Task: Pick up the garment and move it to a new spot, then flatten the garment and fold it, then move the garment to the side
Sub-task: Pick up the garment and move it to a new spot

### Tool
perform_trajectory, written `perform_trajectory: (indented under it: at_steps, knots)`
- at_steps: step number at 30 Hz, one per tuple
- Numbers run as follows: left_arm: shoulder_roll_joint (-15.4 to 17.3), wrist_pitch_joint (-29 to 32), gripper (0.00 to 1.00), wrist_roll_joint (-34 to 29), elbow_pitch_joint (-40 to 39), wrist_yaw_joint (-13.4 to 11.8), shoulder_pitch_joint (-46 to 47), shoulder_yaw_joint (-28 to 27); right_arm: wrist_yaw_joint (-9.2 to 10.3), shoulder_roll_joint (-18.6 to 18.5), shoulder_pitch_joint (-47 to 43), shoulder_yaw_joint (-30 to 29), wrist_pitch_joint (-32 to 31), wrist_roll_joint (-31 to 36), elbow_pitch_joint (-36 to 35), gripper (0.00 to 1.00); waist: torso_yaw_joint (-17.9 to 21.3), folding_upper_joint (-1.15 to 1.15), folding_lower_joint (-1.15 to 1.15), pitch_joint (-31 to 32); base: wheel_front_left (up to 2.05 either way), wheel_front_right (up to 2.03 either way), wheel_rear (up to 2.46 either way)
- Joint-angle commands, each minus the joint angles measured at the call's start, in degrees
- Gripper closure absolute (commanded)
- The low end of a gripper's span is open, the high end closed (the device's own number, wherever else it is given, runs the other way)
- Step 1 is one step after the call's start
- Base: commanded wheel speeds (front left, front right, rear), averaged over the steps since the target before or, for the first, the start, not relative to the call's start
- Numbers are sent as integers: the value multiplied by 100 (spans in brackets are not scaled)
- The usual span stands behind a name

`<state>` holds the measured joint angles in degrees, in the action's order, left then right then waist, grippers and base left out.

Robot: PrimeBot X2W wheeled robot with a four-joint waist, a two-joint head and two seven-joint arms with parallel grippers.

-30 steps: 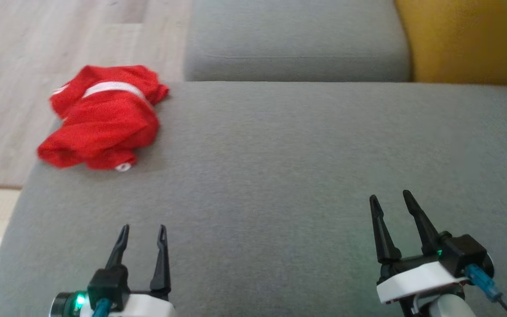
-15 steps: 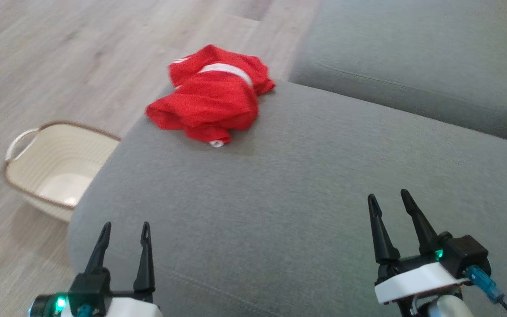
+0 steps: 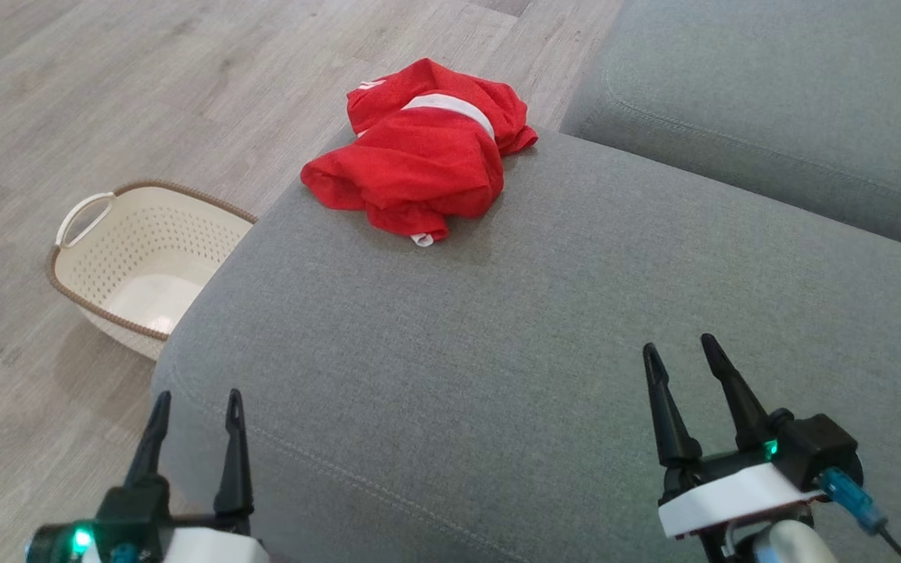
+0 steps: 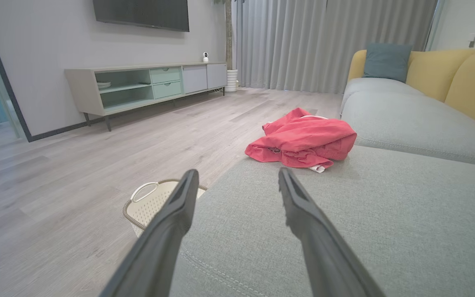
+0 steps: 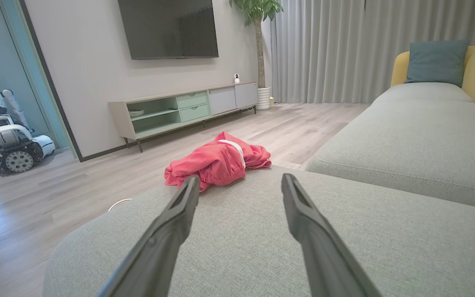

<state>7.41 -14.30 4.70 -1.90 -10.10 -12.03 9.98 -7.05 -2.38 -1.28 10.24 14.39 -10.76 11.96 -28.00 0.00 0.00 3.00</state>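
Left end effector (image 3: 197, 395), right end effector (image 3: 677, 344) spread; one garment (image 3: 419, 164), one basket (image 3: 149, 242).

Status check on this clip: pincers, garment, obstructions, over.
Open and empty: left pincer, right pincer. Untouched red garment crumpled at far left corner of sofa cushion. Nothing in the way; basket on floor beside.

Pale wood floor (image 3: 106, 78), grey sofa (image 3: 497, 352) with yellow back (image 4: 468, 82); wall-mounted TV (image 5: 167, 27), low console (image 5: 179, 109), grey curtains (image 5: 324, 49)
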Motion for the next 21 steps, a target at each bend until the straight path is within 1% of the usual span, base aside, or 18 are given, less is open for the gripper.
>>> perform_trajectory:
  at_steps: [1,3,6,7,14,16,18,21]
  knots:
    - [200,-33,0,20,-202,73,402,-268,-44,-50,277,42,61,-4,-171,0,15,0,0,7,0,0,0]
    - [411,95,0,-25,-218,222,656,-272,-44,-50,225,-52,61,13,-196,0,27,0,0,-8,0,0,0]
    - [749,309,0,-54,-250,442,1170,-352,-44,-50,242,-102,61,122,-264,0,203,0,0,-220,0,0,0]
    - [749,309,0,-54,-250,442,1170,-352,-44,-50,242,-102,61,122,-264,0,203,0,0,-220,0,0,0]
    - [1478,796,0,-73,-42,1072,2762,-423,-44,-50,592,-178,61,569,-401,0,852,0,0,-1029,0,0,0]
    - [1697,910,0,-129,161,1300,3265,-353,-44,-50,716,-240,61,709,-434,0,1025,0,0,-1299,0,0,0]
    - [1848,1035,0,-134,494,1488,3753,-218,-44,-50,838,-291,61,836,-467,0,1186,0,0,-1550,0,0,0]
    - [1995,1200,0,-96,1061,1663,4405,102,-44,-50,975,-324,61,973,-514,0,1408,0,0,-1870,0,0,0]
